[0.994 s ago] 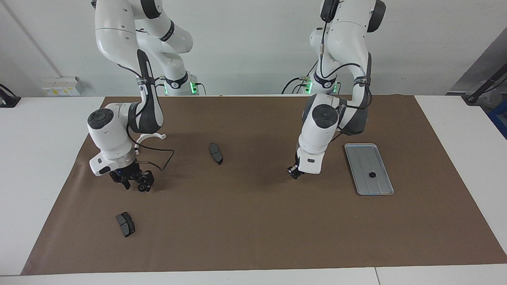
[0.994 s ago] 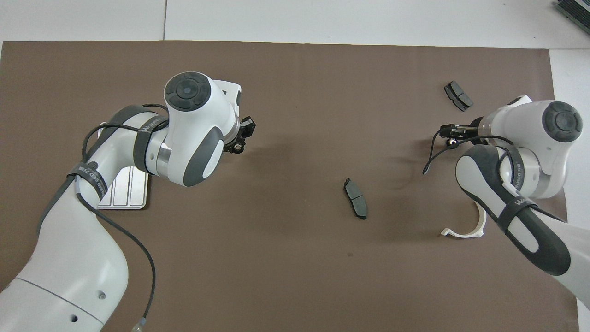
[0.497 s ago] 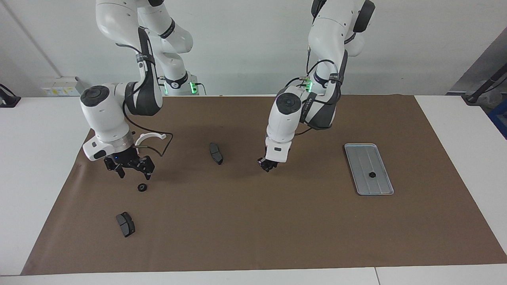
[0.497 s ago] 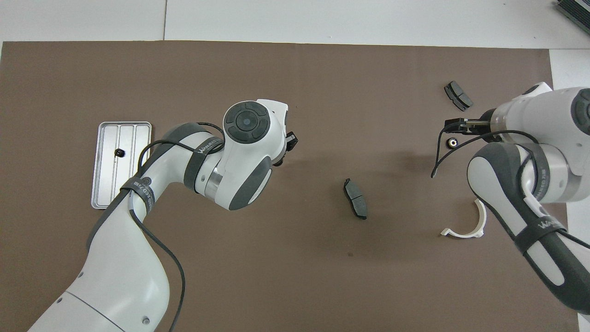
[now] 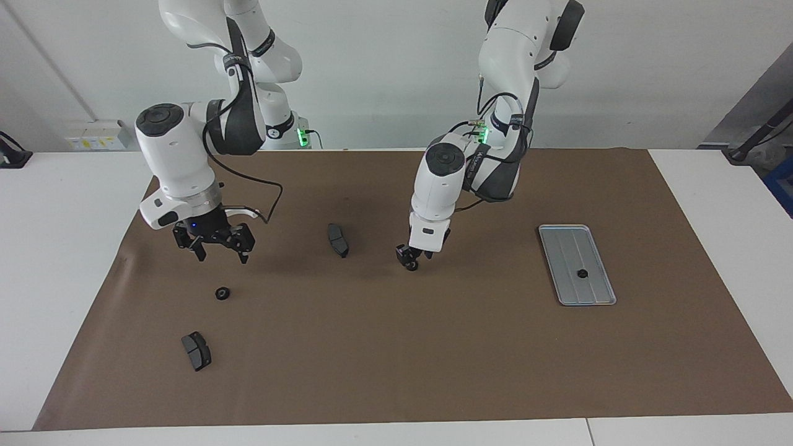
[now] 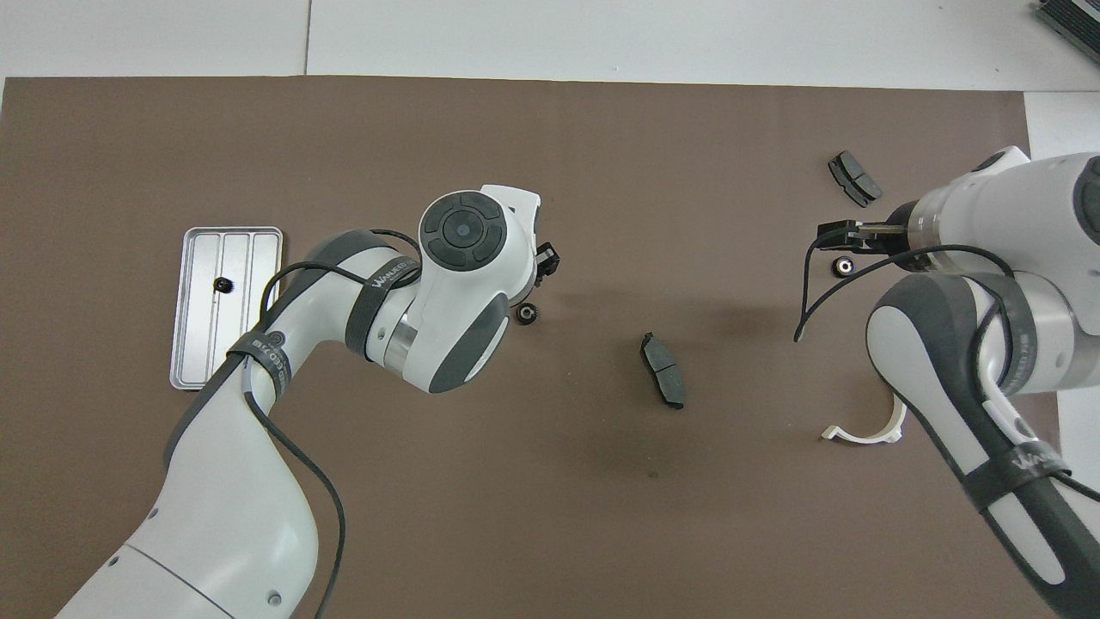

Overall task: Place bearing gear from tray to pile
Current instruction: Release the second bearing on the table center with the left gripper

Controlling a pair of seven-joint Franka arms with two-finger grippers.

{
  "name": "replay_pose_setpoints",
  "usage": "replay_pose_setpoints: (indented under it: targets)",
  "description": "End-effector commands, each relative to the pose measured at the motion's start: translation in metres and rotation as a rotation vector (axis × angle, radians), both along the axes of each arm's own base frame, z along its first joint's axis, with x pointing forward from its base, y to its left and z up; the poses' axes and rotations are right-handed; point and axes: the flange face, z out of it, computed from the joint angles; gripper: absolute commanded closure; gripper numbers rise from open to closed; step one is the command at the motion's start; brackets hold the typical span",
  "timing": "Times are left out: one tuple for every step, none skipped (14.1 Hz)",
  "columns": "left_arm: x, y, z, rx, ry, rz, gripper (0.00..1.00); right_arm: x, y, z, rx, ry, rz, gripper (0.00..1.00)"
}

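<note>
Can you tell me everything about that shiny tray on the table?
The tray is a flat, silver-grey rectangle that looks like metal, with rounded corners, a raised rim and long ridges along its length. It lies flat on the brown mat toward the left arm's end of the table. One small black gear sits on it, around its middle. Nothing else touches it.

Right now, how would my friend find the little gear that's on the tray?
Look to the left arm's end of the brown mat, where a silver-grey metal tray lies. The small black round gear sits on it, toward the tray's end farther from the robots. It is the only thing on the tray.
</note>
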Motion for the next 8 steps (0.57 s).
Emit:
replay_pose_setpoints:
  targets:
    - [0.017,0.024,0.002,-0.009,-0.006,-0.003,0.37,-0.004,0.044,0.007,0.031,0.002,0.002,0.0]
    - [0.027,0.042,0.005,-0.006,-0.008,-0.024,0.39,-0.007,0.065,0.006,0.037,0.005,0.005,0.0]
    - [0.037,0.062,0.006,0.0,-0.006,-0.038,0.4,-0.01,0.086,0.004,0.04,0.011,0.02,0.0]
    - [0.048,0.086,0.005,0.007,0.002,-0.052,0.41,-0.011,0.101,0.003,0.045,0.009,0.025,0.0]
    - [0.06,0.116,0.009,0.012,0.003,-0.088,0.42,-0.013,0.122,0.003,0.05,0.005,0.043,0.0]
    - [0.068,0.141,0.01,0.02,0.011,-0.129,0.42,-0.013,0.141,0.002,0.053,0.006,0.065,0.0]
    - [0.076,0.168,0.009,0.025,0.015,-0.161,0.43,-0.011,0.157,0.0,0.061,0.008,0.066,0.0]
    - [0.083,0.194,0.007,0.028,0.017,-0.197,0.43,-0.011,0.178,-0.004,0.07,0.011,0.063,0.0]
